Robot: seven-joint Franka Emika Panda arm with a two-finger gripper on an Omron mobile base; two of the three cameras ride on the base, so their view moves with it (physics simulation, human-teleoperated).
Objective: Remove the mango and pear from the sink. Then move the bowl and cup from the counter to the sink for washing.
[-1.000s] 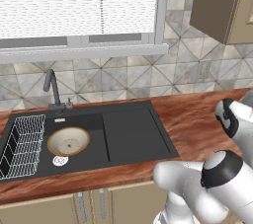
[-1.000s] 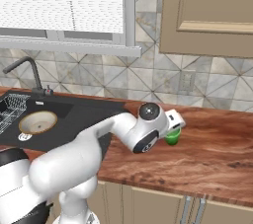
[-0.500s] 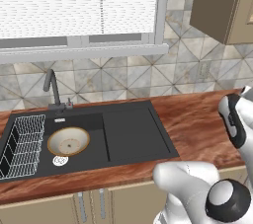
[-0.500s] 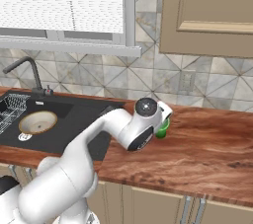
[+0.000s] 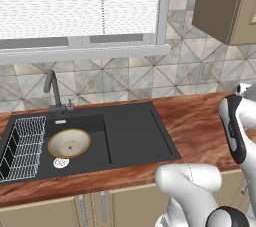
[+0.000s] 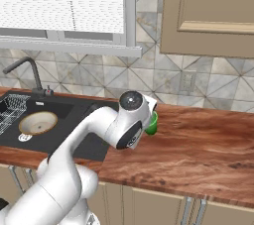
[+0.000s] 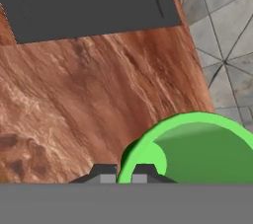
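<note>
The green cup hangs just above the counter by the sink's right edge. My gripper is shut on the cup's rim, one finger inside and one outside. In the right base view my hand covers a small part of the cup. The beige bowl lies in the basin of the black sink. The sink's drainboard shows ahead of the cup in the hand view. The mango and pear are out of view.
A white wire rack fills the sink's left side and a dark faucet stands behind the basin. A wall cabinet hangs above the counter on the right. The tiled wall runs close beside the cup.
My arm has carried the cup left and slightly up along the counter, toward the sink. The bowl has not moved.
</note>
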